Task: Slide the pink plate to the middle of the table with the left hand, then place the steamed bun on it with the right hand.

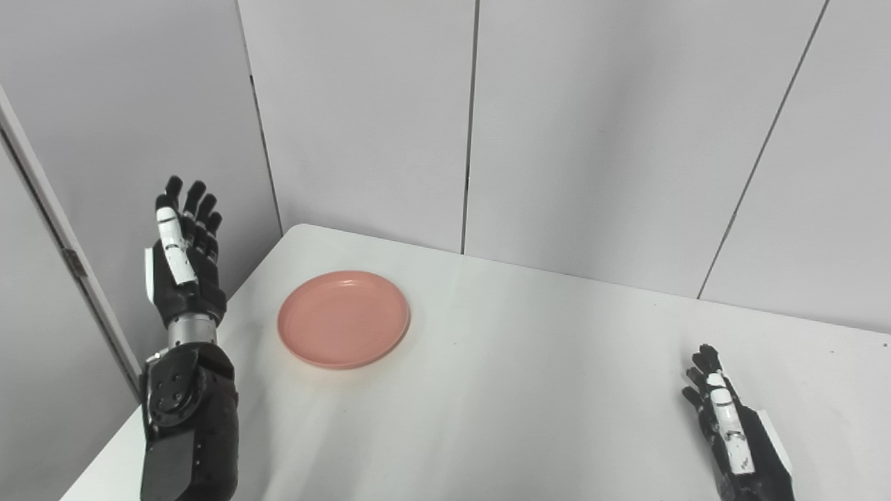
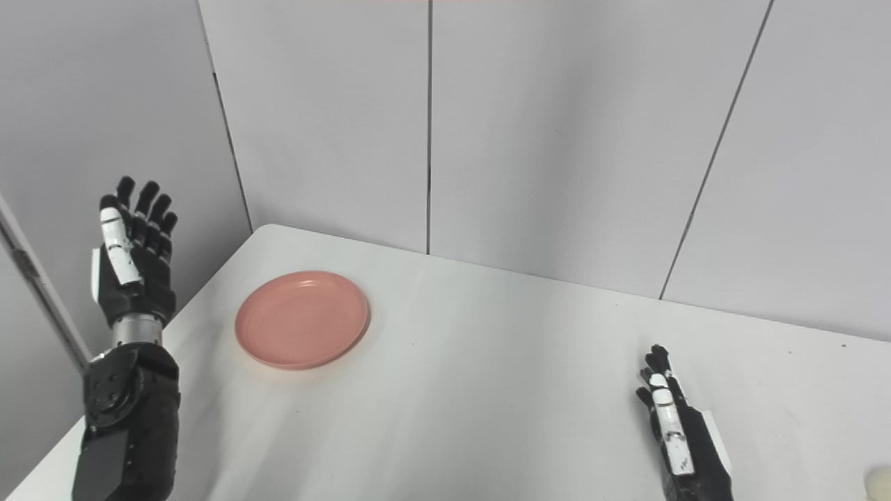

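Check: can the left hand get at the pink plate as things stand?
Probably yes. The left hand is raised and open beside the table's left edge, the pink plate lies nearby, and nothing stands between them.

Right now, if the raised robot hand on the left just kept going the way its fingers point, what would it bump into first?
Probably the grey wall panel. The left robot hand points up and away, beside the table, not toward the pink plate. Depth is hard to judge.

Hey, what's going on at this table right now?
Nothing is being handled yet. The pink plate sits empty on the white table, toward its left side. The left hand is raised, open, beside the table's left edge, apart from the plate. The right hand waits low at the right, fingers extended. A pale object, possibly the bun, peeks in at the right eye view's corner.
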